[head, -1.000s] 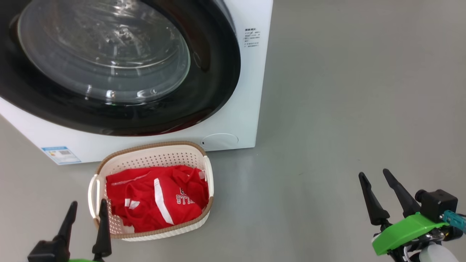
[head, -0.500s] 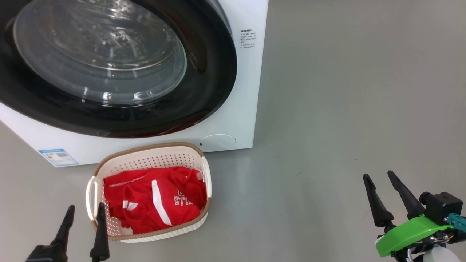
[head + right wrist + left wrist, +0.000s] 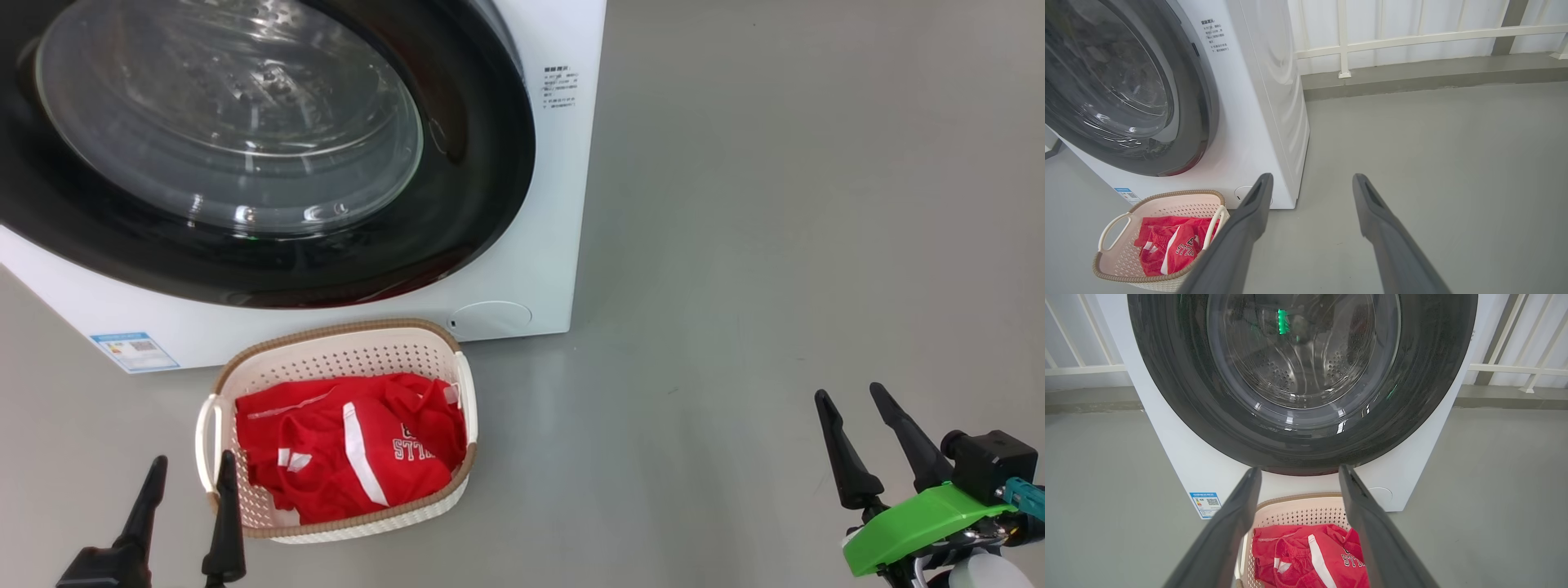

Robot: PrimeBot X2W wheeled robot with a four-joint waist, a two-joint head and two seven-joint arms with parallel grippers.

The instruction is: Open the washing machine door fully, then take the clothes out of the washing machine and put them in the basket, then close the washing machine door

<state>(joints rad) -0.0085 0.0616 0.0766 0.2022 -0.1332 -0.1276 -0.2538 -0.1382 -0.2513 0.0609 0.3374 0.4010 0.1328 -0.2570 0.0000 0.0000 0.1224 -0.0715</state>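
The washing machine stands at the upper left, and the washing machine door, with its black rim and clear window, lies flat against the machine's front. On the floor in front stands the basket with the red clothes heaped inside. My left gripper is open and empty just at the basket's near left corner. My right gripper is open and empty over bare floor, far right of the basket. The left wrist view looks past the left gripper at the door, the basket and the clothes. The right gripper points past the machine's right corner.
Grey floor spreads to the right of the machine. A white railing and a low kerb run behind it. A blue sticker and a round cap sit low on the machine's front.
The whole picture has shifted slightly, and both grippers sit a touch lower in it. The door, basket and clothes have not moved.
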